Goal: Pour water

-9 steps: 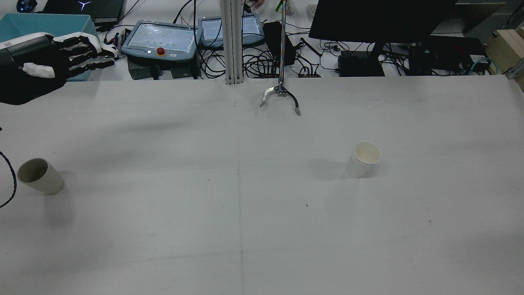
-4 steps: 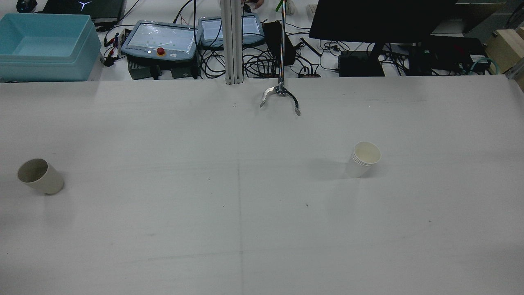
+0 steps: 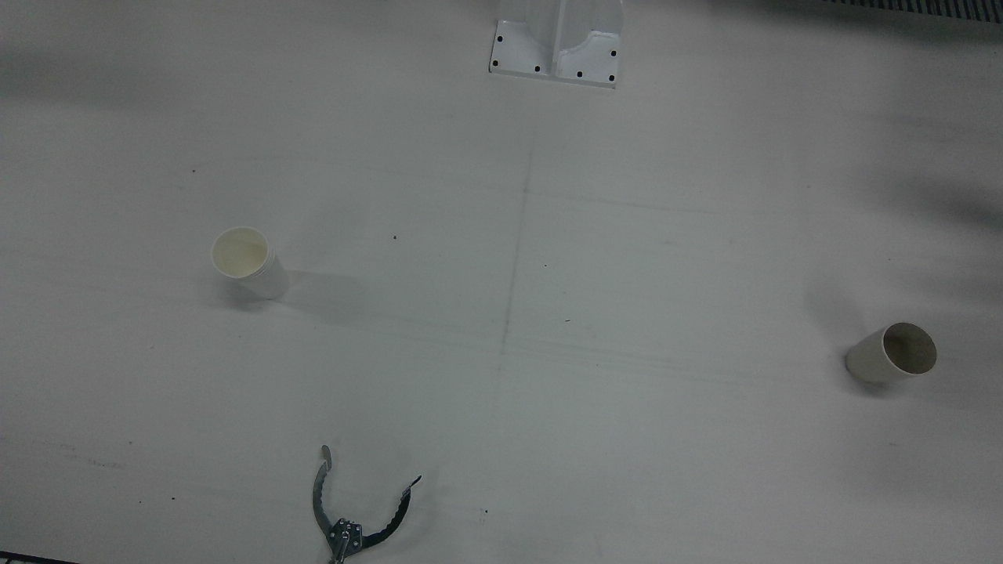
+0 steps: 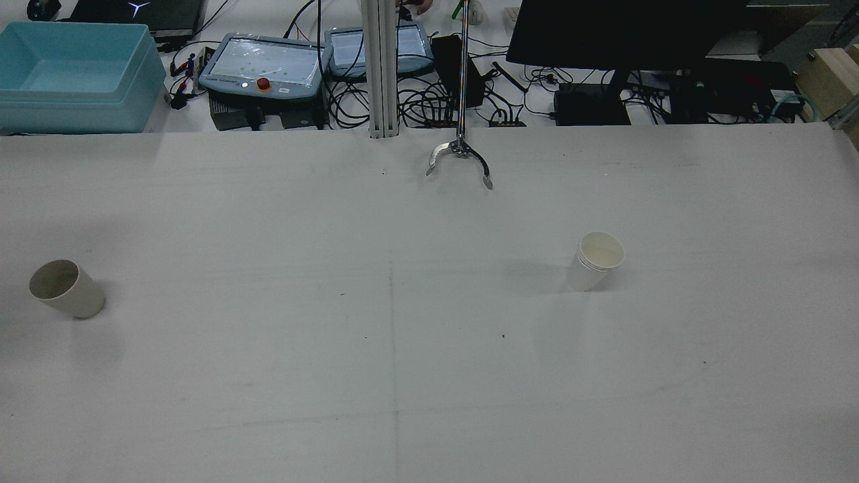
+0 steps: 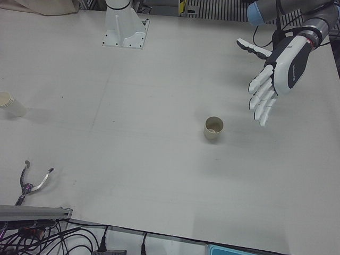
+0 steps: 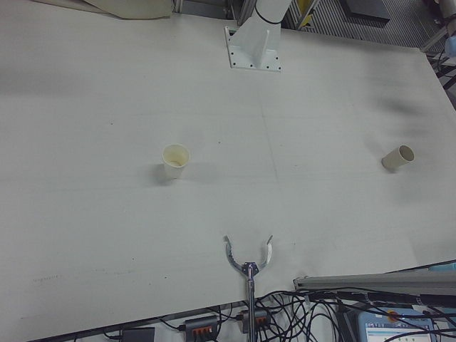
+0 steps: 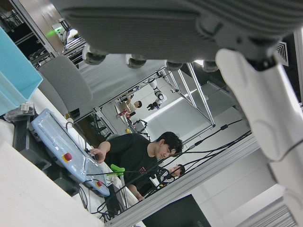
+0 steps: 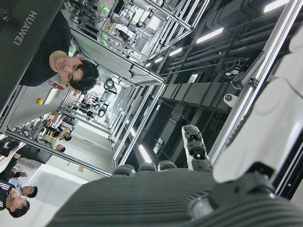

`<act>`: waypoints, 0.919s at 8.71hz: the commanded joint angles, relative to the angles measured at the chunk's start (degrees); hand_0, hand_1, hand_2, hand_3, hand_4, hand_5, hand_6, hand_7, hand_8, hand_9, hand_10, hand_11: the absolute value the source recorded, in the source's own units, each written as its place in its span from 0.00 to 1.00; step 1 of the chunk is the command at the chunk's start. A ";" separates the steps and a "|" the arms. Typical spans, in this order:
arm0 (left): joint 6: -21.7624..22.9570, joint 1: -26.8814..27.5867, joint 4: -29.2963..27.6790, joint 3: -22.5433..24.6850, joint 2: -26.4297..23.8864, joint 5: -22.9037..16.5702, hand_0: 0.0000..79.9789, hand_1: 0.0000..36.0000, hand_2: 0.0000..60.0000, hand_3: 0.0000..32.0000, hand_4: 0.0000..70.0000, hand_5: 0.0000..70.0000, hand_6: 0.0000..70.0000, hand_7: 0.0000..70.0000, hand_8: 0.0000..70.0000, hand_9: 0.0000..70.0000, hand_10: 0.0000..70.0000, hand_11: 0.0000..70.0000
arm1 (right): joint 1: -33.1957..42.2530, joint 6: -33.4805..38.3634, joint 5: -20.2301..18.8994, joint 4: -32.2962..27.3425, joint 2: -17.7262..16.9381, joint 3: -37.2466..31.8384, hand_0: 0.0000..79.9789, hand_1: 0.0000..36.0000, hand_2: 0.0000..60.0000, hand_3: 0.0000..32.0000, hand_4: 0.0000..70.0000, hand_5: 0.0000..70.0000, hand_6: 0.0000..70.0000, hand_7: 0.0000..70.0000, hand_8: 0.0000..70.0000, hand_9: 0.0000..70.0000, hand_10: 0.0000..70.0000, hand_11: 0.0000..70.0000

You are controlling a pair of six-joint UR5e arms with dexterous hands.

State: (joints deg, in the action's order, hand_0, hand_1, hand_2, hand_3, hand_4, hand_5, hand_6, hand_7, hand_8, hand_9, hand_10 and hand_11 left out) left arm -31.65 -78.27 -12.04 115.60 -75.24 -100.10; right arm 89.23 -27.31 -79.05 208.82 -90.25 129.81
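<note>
A grey-beige cup [image 5: 213, 128] stands upright on the white table, also visible at the rear view's left edge as the same cup [image 4: 66, 288] and at the front view's right [image 3: 893, 354]. A white paper cup [image 4: 596, 260] stands on the other half of the table [image 3: 249, 262] [image 6: 175, 161]. My left hand [image 5: 273, 74] hovers open with fingers spread, above and beyond the grey cup, well apart from it. My right hand [image 8: 165, 198] shows only in its own view, its fingers [image 8: 194, 146] extended and nothing held.
A metal grabber tool [image 4: 460, 157] reaches over the table's operator-side edge [image 3: 345, 509]. A blue bin [image 4: 74, 67], control pendants and cables lie beyond that edge. An arm pedestal [image 3: 556, 39] stands at the robot's side. People are in the background.
One second ago my left hand was at the rear view's upper left; it has since pulled out of that view. The cups and the grabber tool have not moved.
</note>
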 commanded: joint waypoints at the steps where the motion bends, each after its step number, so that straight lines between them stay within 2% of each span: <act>1: -1.57 4.34 -11.57 -12.99 1.68 0.34 0.58 0.15 0.00 0.03 0.13 0.00 0.00 0.00 0.00 0.00 0.00 0.00 | -0.37 -0.20 -0.23 0.01 -0.89 0.45 0.58 0.20 0.00 0.00 0.10 0.10 0.00 0.02 0.00 0.00 0.00 0.00; 3: -2.10 6.29 -15.54 -18.89 1.59 2.35 0.58 0.13 0.00 0.01 0.14 0.00 0.00 0.00 0.00 0.00 0.00 0.00 | -0.63 -0.37 -0.14 0.01 -1.24 -0.16 0.57 0.19 0.00 0.00 0.11 0.09 0.00 0.03 0.00 0.00 0.00 0.00; 4: -2.71 6.99 -18.86 -22.75 1.59 2.45 0.58 0.14 0.00 0.07 0.14 0.01 0.00 0.00 0.00 0.00 0.00 0.00 | -0.72 -1.24 0.03 -0.07 -1.33 -0.34 0.57 0.19 0.00 0.00 0.11 0.09 0.01 0.04 0.00 0.00 0.00 0.00; 5: -3.24 7.34 -20.81 -25.92 1.59 2.54 0.57 0.11 0.00 0.07 0.14 0.02 0.00 0.00 0.00 0.00 0.00 0.00 | -0.72 -1.25 0.03 -0.08 -1.33 -0.52 0.57 0.19 0.00 0.00 0.11 0.10 0.01 0.04 0.00 0.00 0.00 0.00; 6: -3.33 8.13 -22.31 -29.09 1.07 4.54 0.57 0.10 0.00 0.11 0.14 0.03 0.00 0.00 0.00 0.00 0.00 0.01 | -0.90 -1.51 0.03 -0.08 -1.33 -0.69 0.57 0.19 0.00 0.00 0.11 0.09 0.01 0.05 0.00 0.00 0.00 0.00; 7: -2.72 9.27 -23.11 -31.29 -0.51 6.73 0.57 0.10 0.00 0.12 0.14 0.03 0.00 0.00 0.00 0.00 0.00 0.01 | -1.51 -1.78 0.21 -0.08 -1.24 -1.04 0.57 0.19 0.00 0.00 0.11 0.09 0.01 0.05 0.00 0.00 0.00 0.00; 8: 2.50 9.19 -23.38 -29.14 -1.83 9.28 0.57 0.10 0.00 0.09 0.13 0.08 0.00 0.00 0.00 0.00 0.00 0.02 | -1.69 -1.95 0.21 -0.08 -1.24 -1.13 0.57 0.19 0.00 0.00 0.12 0.09 0.02 0.05 0.00 0.00 0.00 0.01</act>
State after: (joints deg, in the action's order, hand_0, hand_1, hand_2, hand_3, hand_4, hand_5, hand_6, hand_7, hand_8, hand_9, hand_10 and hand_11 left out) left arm -34.63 -70.10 -33.67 87.44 -74.57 -95.45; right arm 88.19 -28.78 -78.97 208.75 -91.54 129.09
